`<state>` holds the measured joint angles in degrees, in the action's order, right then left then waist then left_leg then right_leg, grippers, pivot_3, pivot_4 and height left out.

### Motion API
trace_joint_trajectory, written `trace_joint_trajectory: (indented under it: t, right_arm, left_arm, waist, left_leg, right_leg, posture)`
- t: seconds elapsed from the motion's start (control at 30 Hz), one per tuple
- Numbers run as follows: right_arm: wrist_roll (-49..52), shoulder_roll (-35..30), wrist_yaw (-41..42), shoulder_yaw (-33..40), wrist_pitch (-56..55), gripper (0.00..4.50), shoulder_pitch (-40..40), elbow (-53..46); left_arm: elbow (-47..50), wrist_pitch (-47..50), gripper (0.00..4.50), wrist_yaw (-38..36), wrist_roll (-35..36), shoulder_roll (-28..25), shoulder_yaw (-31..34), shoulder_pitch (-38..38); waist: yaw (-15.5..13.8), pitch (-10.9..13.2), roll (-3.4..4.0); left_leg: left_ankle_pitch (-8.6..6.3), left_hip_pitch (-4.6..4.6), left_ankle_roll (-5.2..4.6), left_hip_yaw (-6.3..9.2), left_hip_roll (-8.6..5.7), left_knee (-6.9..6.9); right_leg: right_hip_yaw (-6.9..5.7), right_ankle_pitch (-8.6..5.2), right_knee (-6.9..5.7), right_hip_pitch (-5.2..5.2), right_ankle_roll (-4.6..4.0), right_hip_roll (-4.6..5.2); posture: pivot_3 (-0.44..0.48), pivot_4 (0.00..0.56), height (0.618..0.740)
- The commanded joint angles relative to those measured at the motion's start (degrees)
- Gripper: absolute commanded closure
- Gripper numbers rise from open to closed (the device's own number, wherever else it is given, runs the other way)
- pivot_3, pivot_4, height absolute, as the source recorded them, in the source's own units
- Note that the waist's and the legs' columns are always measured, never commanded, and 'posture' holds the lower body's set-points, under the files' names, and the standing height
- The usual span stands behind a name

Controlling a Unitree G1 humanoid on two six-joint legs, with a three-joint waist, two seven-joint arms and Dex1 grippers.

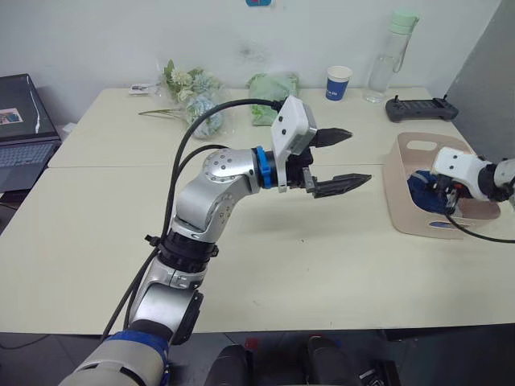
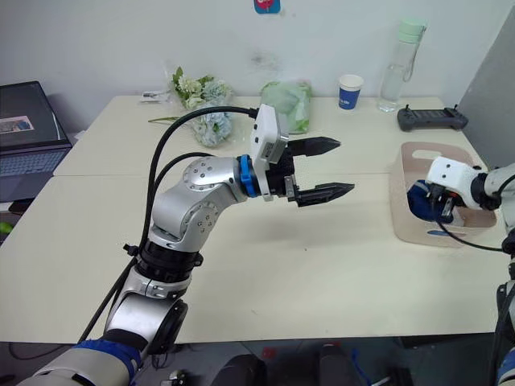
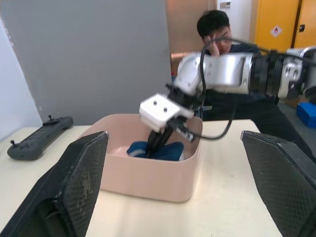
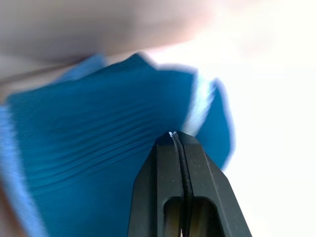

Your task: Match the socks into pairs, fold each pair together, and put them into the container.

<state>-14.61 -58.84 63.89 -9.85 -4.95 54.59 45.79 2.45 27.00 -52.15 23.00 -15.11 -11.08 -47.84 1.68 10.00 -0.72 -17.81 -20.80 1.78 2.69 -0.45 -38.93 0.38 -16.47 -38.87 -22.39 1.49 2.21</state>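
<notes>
Two head views: left gripper [image 1: 342,161] hovers parted above the cream table [image 1: 96,233]; pale pink rectangular plastic tub [image 1: 402,205] holds soft blue socks [image 3: 157,149]. Wrist views: right gripper [image 4: 178,140] pressed closed against ribbed fabric, apparently pinching nothing. Limp, light; pinch a fold.

socks [image 4: 98,163] — blurred, edge-cropped

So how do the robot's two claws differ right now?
The left gripper has its black fingers spread wide apart and holds nothing, raised above the table. The right gripper has its fingers pressed together and reaches down into the pink container, against the blue socks there. The left one points across the table toward that container; the right one points downward. Both have two black fingers on a white wrist block.
</notes>
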Motion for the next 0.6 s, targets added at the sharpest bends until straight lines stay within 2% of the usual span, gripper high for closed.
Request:
trace_joint_trajectory:
  t: [0.03,0.13,0.27,0.4,0.5,0.6]
  right_arm:
    - [2.0,-2.7,-1.7,4.3,2.0,4.45,2.3,-6.2]
    - [6.1,-1.6,-2.9,8.6,6.7,3.88,0.8,-14.5]
    - [14.4,3.9,-6.0,15.2,18.7,2.47,-5.1,-29.8]
    - [23.8,16.2,-15.5,21.0,34.5,1.08,-14.4,-50.3]
    - [25.8,22.4,-20.3,20.2,39.6,0.03,-22.6,-61.6]
    - [26.7,29.2,-26.1,18.0,41.9,0.03,-31.4,-70.1]
  left_arm:
    - [0.7,-1.9,0.0,-0.3,-1.5,-1.4,0.1,0.7]
    - [-0.9,-3.1,0.0,1.5,-2.2,-2.7,2.8,1.8]
    - [-4.5,-6.8,0.0,5.3,-4.3,-4.3,6.2,5.0]
    - [-5.1,-9.2,0.0,9.3,-5.5,-6.6,10.7,10.9]
    - [-3.9,-9.8,0.0,11.6,-6.0,-7.6,12.8,15.5]
    - [-1.4,-9.7,0.0,13.3,-5.8,-8.2,14.5,21.9]
  waist:
    - [-0.1,0.0,0.0]
    - [-0.1,0.0,-0.01]
    - [0.1,0.0,0.0]
    - [0.0,0.0,0.0]
    - [-0.6,0.0,0.0]
    - [-1.4,0.0,-0.02]
  left_leg:
    - [0.0,-0.01,0.0,0.02,0.0,0.0]
    - [0.0,-0.02,0.0,0.03,0.0,0.0]
    - [0.0,0.01,0.0,0.06,0.08,0.01]
    - [0.0,-0.06,0.0,0.2,0.11,0.0]
    - [0.0,-0.19,0.0,0.24,0.08,-0.01]
    - [-0.01,-0.29,0.0,0.21,0.0,0.0]
  right_leg:
    - [-0.02,0.0,0.0,0.0,0.0,0.0]
    - [-0.02,0.0,0.01,0.01,0.0,0.01]
    - [-0.03,0.0,-0.05,0.01,0.0,-0.02]
    - [-0.14,0.01,-0.09,-0.02,-0.01,-0.01]
    - [-0.18,0.01,-0.09,-0.13,-0.01,0.04]
    - [-0.13,0.01,-0.07,-0.26,-0.01,0.1]
  posture:
    - [0.0,0.15,0.74]
    - [0.0,0.15,0.74]
    - [0.0,0.15,0.74]
    - [0.0,0.15,0.74]
    - [0.0,0.15,0.74]
    - [0.0,0.15,0.74]
